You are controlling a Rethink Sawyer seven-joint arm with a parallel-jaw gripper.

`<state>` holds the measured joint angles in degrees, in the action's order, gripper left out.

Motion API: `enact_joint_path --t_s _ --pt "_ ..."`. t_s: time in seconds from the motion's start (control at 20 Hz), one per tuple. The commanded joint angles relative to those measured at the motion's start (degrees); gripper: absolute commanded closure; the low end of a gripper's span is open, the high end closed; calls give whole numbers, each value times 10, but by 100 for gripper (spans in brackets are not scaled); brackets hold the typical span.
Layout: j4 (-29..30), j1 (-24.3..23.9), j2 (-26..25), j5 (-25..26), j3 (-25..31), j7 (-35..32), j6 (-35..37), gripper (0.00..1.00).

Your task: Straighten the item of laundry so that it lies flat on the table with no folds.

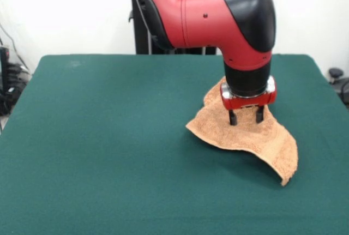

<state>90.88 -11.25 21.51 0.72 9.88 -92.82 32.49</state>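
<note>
Towel, counter at 4 o'clock: rumpled, corner lifted, unflattened; hand spread widely, holding nothing.

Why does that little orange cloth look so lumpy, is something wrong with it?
The towel isn't flat: it bunches up under the gripper, and its near corner curls off the green table. Nothing looks torn or spilled.
</note>
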Motion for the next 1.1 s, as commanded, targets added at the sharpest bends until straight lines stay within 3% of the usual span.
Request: enact_joint_path --t_s 0.05,1.1 --pt "-108 -50 -159 110 -19 2 -215 0" --pt "-98 -113 -112 220 9 23 -122 0"
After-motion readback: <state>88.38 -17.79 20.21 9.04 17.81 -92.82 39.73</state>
